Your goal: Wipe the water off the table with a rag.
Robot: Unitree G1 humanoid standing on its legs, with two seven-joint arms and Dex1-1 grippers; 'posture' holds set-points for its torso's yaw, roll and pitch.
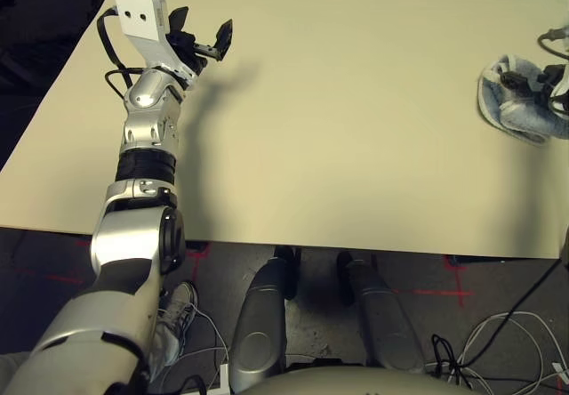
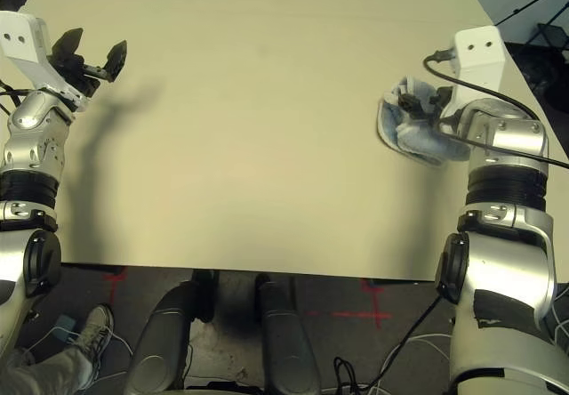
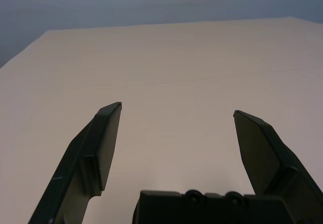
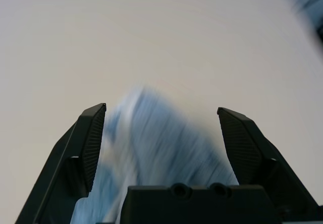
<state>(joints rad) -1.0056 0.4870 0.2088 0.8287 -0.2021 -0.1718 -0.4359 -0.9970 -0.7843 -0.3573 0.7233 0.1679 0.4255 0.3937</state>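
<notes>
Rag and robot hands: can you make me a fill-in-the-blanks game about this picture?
1. The rag is light ____ in colour.
2. The rag lies on the table by the robot's ____ hand.
3. That hand's fingers are spread ____, with the rag between them.
4. The left hand has ____ between its open fingers.

Missing words: blue; right; open; nothing

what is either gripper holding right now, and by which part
Nothing is held. The right gripper stands open with the rag lying between its spread fingers on the table, ungripped. The left gripper is open over bare tabletop.
</notes>
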